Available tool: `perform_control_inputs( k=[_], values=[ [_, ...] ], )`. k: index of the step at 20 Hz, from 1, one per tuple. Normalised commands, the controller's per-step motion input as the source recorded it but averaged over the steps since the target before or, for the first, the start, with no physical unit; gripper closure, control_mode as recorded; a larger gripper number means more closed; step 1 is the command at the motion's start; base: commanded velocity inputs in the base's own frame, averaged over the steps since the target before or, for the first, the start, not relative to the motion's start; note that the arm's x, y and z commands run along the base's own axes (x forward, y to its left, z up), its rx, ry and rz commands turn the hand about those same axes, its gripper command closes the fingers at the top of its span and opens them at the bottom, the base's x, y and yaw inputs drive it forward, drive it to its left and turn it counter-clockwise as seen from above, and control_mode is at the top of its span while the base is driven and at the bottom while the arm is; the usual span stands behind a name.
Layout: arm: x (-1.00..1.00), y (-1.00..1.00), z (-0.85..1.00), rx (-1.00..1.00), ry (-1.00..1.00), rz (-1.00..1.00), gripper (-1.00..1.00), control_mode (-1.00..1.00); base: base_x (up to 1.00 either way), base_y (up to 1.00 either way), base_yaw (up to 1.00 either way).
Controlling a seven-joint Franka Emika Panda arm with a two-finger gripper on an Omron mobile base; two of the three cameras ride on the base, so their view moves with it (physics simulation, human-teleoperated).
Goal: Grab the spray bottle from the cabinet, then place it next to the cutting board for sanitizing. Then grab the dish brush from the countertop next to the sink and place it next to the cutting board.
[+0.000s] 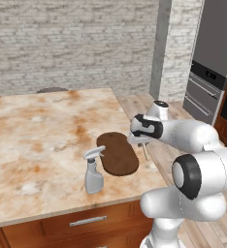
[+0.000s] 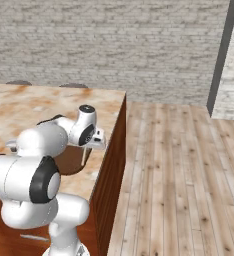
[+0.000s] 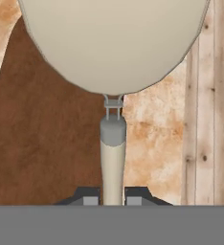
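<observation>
Beige, orange-blotched marble forms the countertop [image 1: 38, 135], on which the dark brown oval cutting board [image 1: 118, 154] is laid near the right edge. The spray bottle [image 1: 93, 170] is stood upright just beside the board's near left end, its trigger head turned toward the board. The gripper [image 3: 113, 196] is seen in the hand view with its two dark fingertips [image 3: 89, 197] pressed against either side of a pale stick handle, so the jaws are clamped on the dish brush [image 3: 113, 143]. In that view the brush's wide pale round head is carried far out from the tips, over the boundary between board and bare marble. In the left base view the thin handle [image 1: 145, 151] is held hanging below the hand, just right of the board and close to the counter's right edge; whether it touches the surface cannot be told. Pale wooden floor planks [image 2: 179, 170] are seen to the right of the counter.
</observation>
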Motion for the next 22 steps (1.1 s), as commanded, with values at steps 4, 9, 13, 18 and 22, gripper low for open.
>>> perform_control_inputs(
  k=[4,9,13,18,22],
  values=[
    [0.17,0.0,-0.41,0.0,0.0,0.0,1.0,-1.0,0.0,0.0,0.0],
    [0.22,-0.09,-0.53,0.0,0.03,0.0,1.0,-1.0,0.0,0.0,0.0],
    [0.33,-0.16,-0.24,0.0,0.0,0.0,1.0,-1.0,0.0,0.0,0.0],
    [0.45,0.05,-0.42,0.0,0.04,0.0,1.0,-1.0,0.0,0.0,0.0],
    [0.48,0.02,-0.4,0.0,0.08,0.0,1.0,-1.0,0.0,0.0,0.0]
  ],
)
